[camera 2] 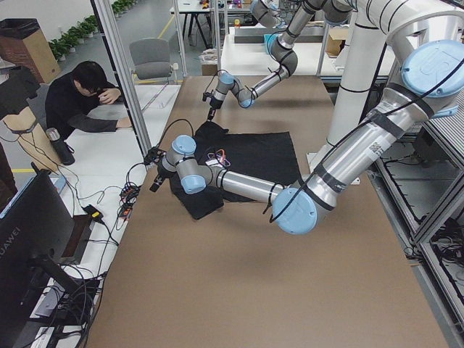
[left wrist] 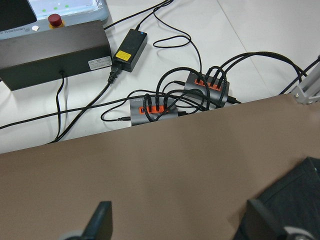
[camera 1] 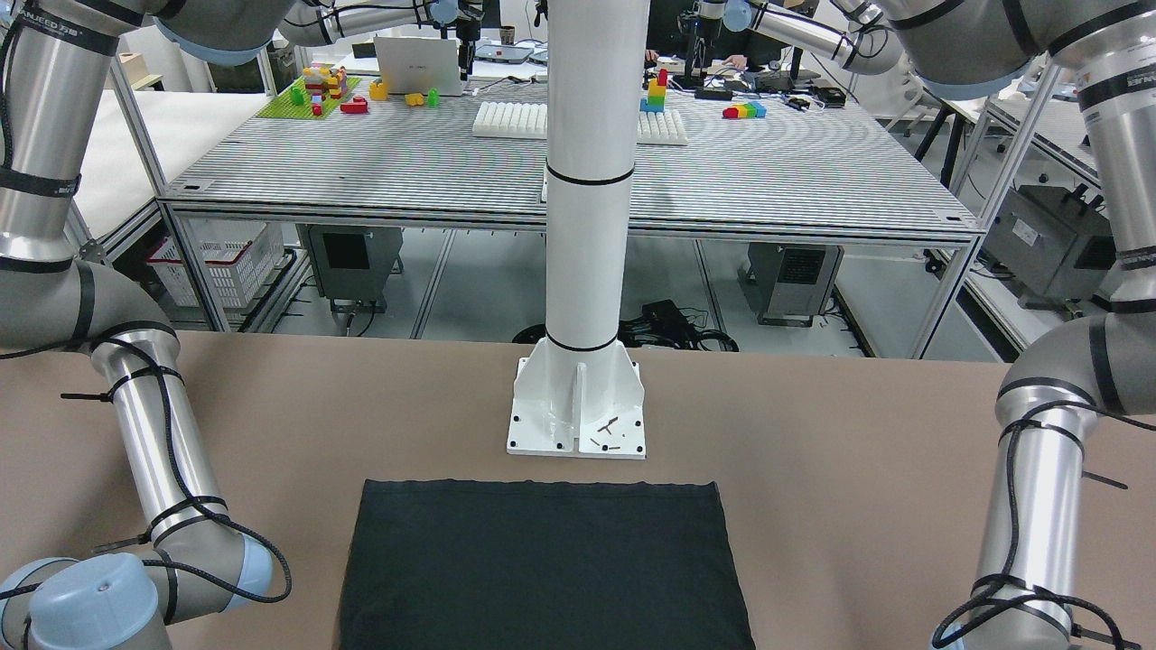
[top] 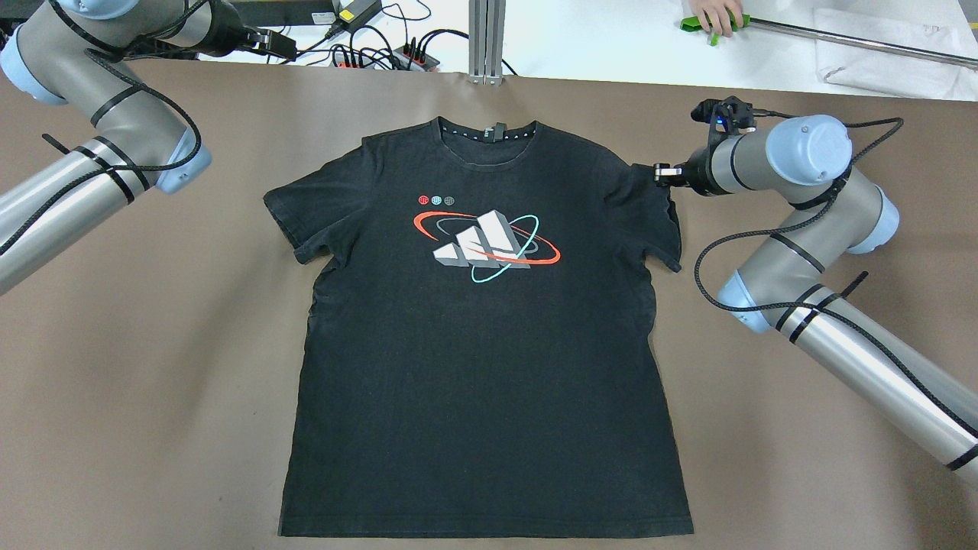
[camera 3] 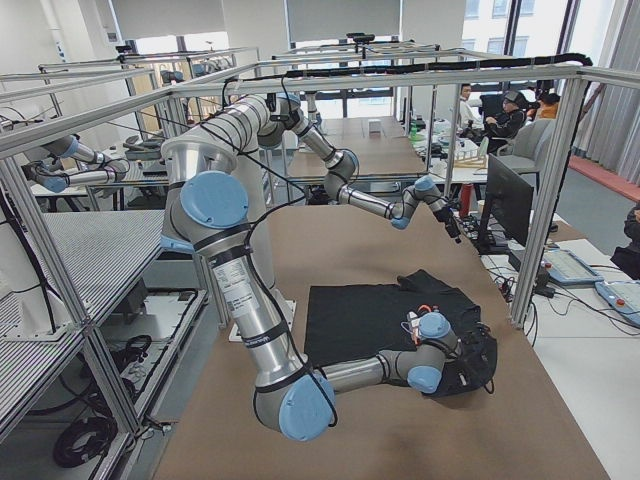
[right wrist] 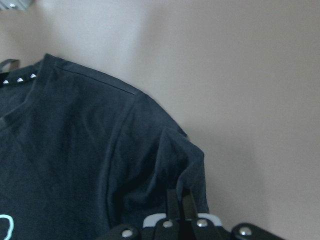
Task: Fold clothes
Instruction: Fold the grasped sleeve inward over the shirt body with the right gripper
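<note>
The clothes are one black T-shirt (top: 481,336) with a red, white and teal print on the chest. It lies flat and face up on the brown table, collar at the far edge; its hem (camera 1: 542,569) lies in front of the white pillar base (camera 1: 576,411). My right gripper (top: 659,174) is at the shirt's right shoulder, and its fingers (right wrist: 186,201) are shut on puckered sleeve fabric (right wrist: 150,165). My left gripper (left wrist: 180,225) hovers open over the table's far left edge, away from the shirt, with nothing between its fingers (left wrist: 102,215).
Power strips (left wrist: 155,107), cables and a black box (left wrist: 55,52) lie on the white surface beyond the table's far edge. A person's hand (top: 714,15) holds something green at the far right. Another person (camera 2: 83,98) sits at a desk beside the table.
</note>
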`<control>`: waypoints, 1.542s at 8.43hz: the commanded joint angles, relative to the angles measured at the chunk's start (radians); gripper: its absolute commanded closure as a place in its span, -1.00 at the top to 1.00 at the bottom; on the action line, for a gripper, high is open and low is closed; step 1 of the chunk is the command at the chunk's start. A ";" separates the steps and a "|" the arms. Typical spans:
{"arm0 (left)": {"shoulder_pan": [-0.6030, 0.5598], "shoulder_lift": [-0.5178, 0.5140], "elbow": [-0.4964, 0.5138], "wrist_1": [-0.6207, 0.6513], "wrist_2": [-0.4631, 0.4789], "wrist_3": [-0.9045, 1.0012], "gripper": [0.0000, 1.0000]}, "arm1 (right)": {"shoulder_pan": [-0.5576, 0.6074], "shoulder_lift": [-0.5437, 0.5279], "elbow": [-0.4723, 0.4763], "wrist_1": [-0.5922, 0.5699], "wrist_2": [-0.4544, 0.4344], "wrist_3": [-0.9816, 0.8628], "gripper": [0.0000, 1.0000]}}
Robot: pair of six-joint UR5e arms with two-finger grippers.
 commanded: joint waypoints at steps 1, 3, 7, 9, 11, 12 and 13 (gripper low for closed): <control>0.000 0.007 0.001 0.000 0.000 0.000 0.89 | -0.019 0.087 0.026 -0.075 0.002 0.012 -1.00; -0.002 0.011 0.001 -0.002 0.000 0.001 0.89 | -0.079 0.171 0.029 -0.191 -0.016 0.015 -1.00; 0.004 0.011 0.014 -0.003 0.017 0.001 0.89 | -0.189 0.228 0.011 -0.240 -0.257 0.054 -1.00; 0.020 0.011 0.014 -0.005 0.049 0.001 0.89 | -0.197 0.261 -0.032 -0.238 -0.284 0.055 -1.00; 0.027 0.010 0.014 -0.005 0.051 0.001 0.88 | -0.197 0.255 -0.032 -0.229 -0.291 0.049 0.88; 0.029 0.010 0.013 -0.005 0.055 0.001 0.89 | -0.196 0.253 -0.032 -0.226 -0.291 0.048 0.89; 0.029 0.011 0.014 -0.006 0.055 0.001 0.89 | -0.186 0.255 -0.028 -0.224 -0.280 0.054 0.89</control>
